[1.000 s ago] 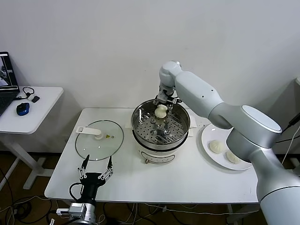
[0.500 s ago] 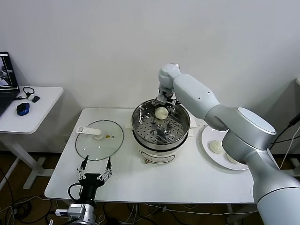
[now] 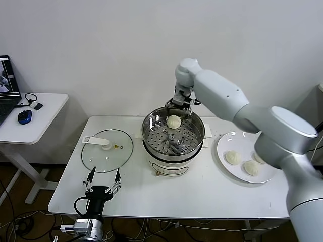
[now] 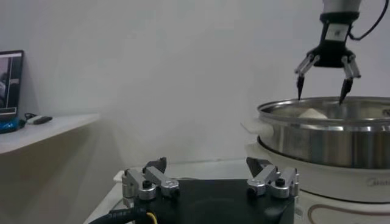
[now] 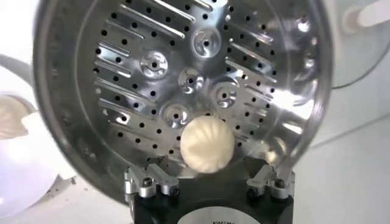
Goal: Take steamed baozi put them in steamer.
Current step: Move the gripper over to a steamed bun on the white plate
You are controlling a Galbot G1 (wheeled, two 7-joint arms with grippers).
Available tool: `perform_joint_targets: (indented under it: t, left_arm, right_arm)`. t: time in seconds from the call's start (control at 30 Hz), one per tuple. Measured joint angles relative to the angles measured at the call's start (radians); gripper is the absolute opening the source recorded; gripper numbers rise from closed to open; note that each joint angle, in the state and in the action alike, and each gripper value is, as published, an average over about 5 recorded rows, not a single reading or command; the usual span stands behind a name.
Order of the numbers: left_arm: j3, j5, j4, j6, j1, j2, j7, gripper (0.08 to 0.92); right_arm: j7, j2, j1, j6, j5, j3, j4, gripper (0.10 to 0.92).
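Note:
The steel steamer (image 3: 151, 143) stands on its white cooker base at the table's middle. One cream-white baozi (image 3: 173, 121) lies on its perforated floor near the back rim. My right gripper (image 3: 180, 107) hangs open just above that baozi and is apart from it. In the right wrist view the baozi (image 5: 207, 145) rests on the steamer floor (image 5: 122, 73), below the open right gripper (image 5: 207, 164). Three more baozi (image 3: 232, 157) lie on the white plate (image 3: 222, 151) at the right. My left gripper (image 3: 103, 184) is open and empty at the table's front left.
The flat glass lid (image 3: 107, 149) with a white handle lies left of the steamer. A side table (image 3: 30, 121) with a mouse and a laptop stands at the far left. In the left wrist view the steamer (image 4: 329, 140) stands ahead of the left gripper (image 4: 207, 164).
My right gripper lowered the baozi into the steamer, let go of it and rose a little. The right arm swung aside, uncovering the plate. The left arm has not moved.

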Motion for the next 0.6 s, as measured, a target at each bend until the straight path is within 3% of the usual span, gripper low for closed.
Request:
perform_joint_targets:
  t: [0.37, 0.6]
  left_arm:
    - [0.012, -0.002, 0.0, -0.004, 0.002, -0.001, 0.0, 0.823]
    - [0.015, -0.003, 0.003, -0.005, -0.001, -0.001, 0.001, 0.823]
  right_arm:
    - [0.007, -0.235, 0.078, -0.262, 0.369, -0.143, 0.082, 0.823]
    - [0.005, -0.4, 0.052, -0.408, 0.504, -0.185, 0.125, 0.823]
